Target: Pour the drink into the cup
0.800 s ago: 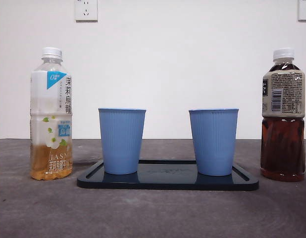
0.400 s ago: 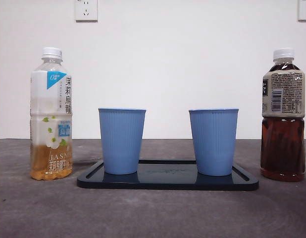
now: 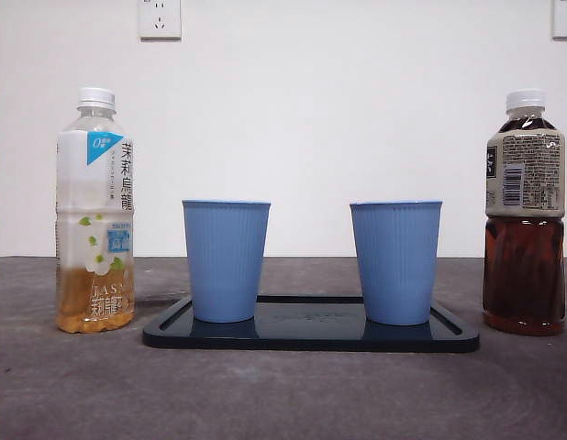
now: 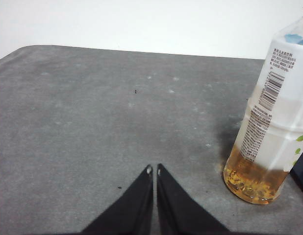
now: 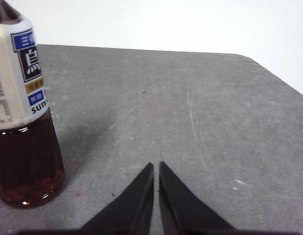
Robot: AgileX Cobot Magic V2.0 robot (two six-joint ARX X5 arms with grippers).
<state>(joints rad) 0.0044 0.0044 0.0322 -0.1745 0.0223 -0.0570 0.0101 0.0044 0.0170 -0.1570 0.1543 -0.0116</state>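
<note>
Both grippers clenched, empty; left gripper [image 4: 153,170] sits near the upright jasmine tea bottle [image 4: 269,122]; right gripper [image 5: 156,166] near the capped oolong bottle [image 5: 21,112]; 2 blue cups [image 3: 226,260] between.

A grey, scuffed tabletop [image 3: 283,394] is carrying a flat dark-blue rectangular tray [image 3: 311,335] at centre; a clear plastic jasmine-tea bottle with a white cap [image 3: 94,213] is standing at left; a dark-tea plastic bottle with a white cap [image 3: 525,215] is standing at right.
</note>
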